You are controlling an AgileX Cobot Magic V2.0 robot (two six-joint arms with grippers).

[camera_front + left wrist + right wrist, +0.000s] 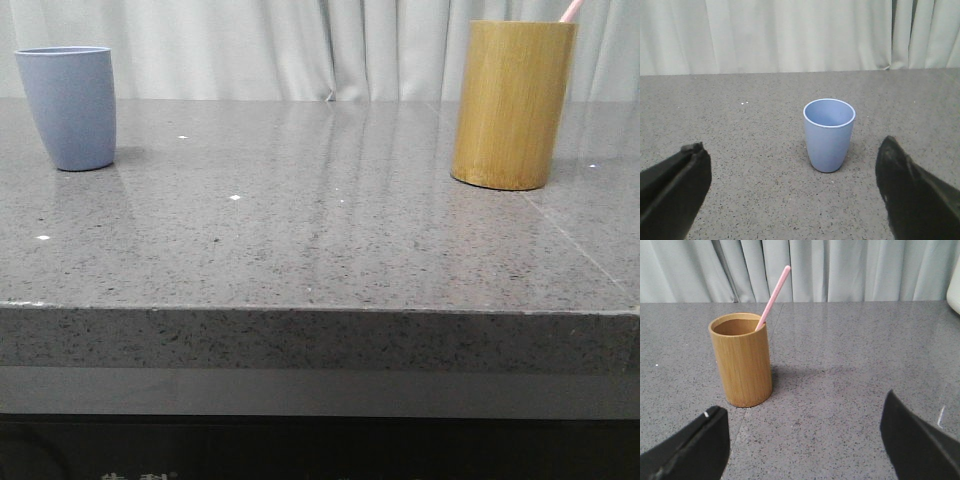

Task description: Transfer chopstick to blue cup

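Observation:
The blue cup (68, 107) stands upright and empty at the table's far left; it also shows in the left wrist view (829, 134). A pink chopstick (772, 298) leans out of the yellow-brown bamboo holder (742, 360); in the front view only its tip (571, 10) shows above the holder (511, 104) at the far right. My left gripper (792, 192) is open and empty, a short way before the blue cup. My right gripper (805, 440) is open and empty, short of the holder and off to its side. Neither gripper shows in the front view.
The grey speckled table (320, 230) has a front edge close to the camera. A white curtain (300, 45) hangs behind the table. A white object's edge (955, 292) shows at the side of the right wrist view.

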